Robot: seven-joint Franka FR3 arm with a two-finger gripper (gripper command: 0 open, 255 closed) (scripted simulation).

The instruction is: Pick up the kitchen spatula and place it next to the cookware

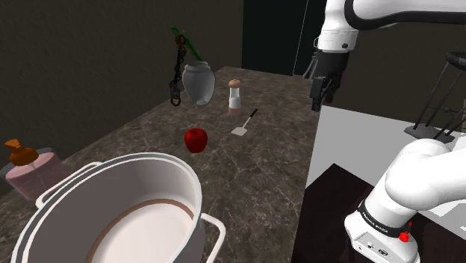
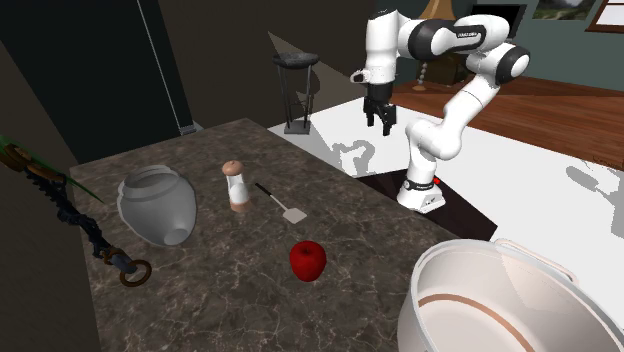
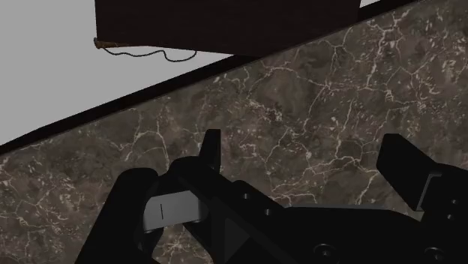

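End effector (image 1: 322, 98) (fingers spread, nothing gripped) is held above the worktop (image 1: 261, 173) edge, well apart from the spatula (image 1: 244, 124), presumably awaiting approach.

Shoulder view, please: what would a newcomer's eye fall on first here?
The huge white pot sits at the shoulder view's lower left, nearest the camera. Beyond it a red apple stands out on the dark marbled counter, with the small spatula lying just past it. The white arm hangs its gripper, fingers open, above the counter's edge.

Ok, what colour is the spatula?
The spatula has a black handle and a white blade; the second exterior view shows it best.
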